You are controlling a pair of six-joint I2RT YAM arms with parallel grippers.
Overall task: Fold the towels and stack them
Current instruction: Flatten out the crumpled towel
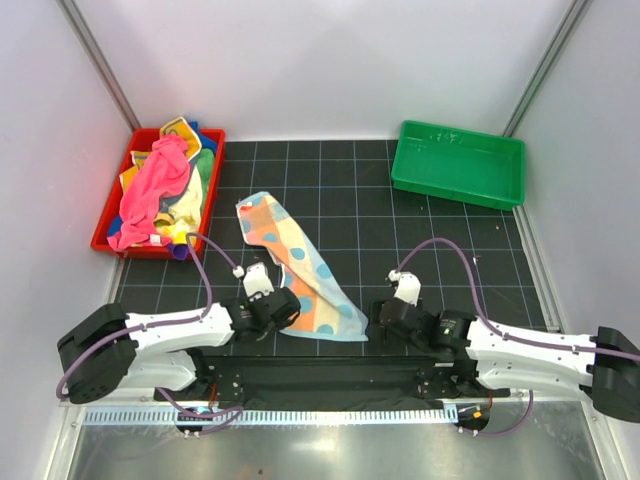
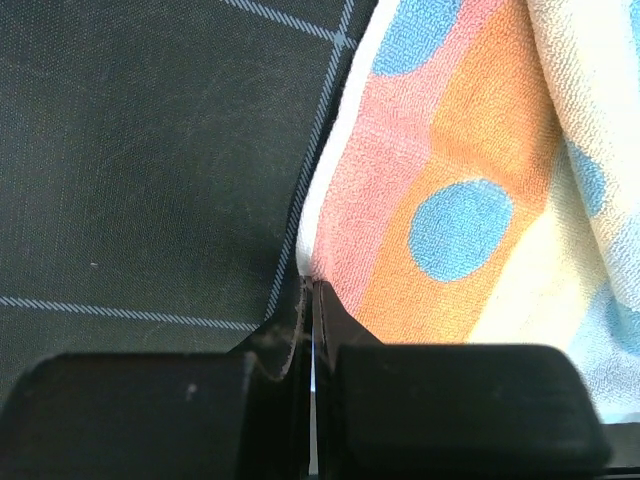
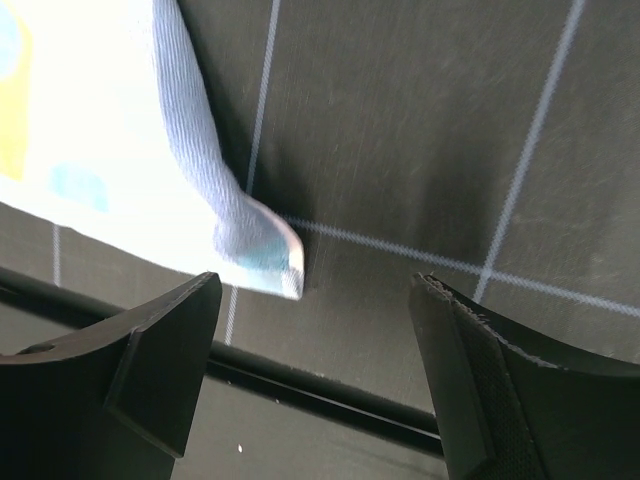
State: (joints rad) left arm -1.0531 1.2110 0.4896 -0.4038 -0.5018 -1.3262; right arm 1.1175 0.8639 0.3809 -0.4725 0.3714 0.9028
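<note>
Dark mat point(image 1: 420, 230) ruled with pale grid lines, shut in by white walls point(image 1: 330, 60) at left, far and right, with a perforated metal rail point(image 1: 330, 415) along the near edge. In the far left corner, a red tray point(image 1: 103, 232) heaped with crumpled towels point(image 1: 155, 190): pink-red on top, with yellow, green, dark blue and an orange-yellow print showing beneath. In the far right corner, a green tray point(image 1: 458, 165), well apart from everything else. Open mat between the two trays, across most of the right half up to the right wall, and in a smaller stretch near the red tray on the left. In the middle, lying loose on the mat, one patchwork towel point(image 1: 300, 270): a rumpled band slanting from far left to near right, bunched and narrow at the far end, wider and flatter at the near end. Terry cloth in cream, orange, pink and pale blue patches with round blue dots and a white hem. At its near left corner, the left gripper point(image 2: 308, 295), fingers point(image 2: 420, 400) pressed together and pinching the white hem. At its near right corner, the right gripper point(image 3: 318, 285), jaws spread wide, the folded pale blue corner lying just ahead of the gap and touching neither finger.
</note>
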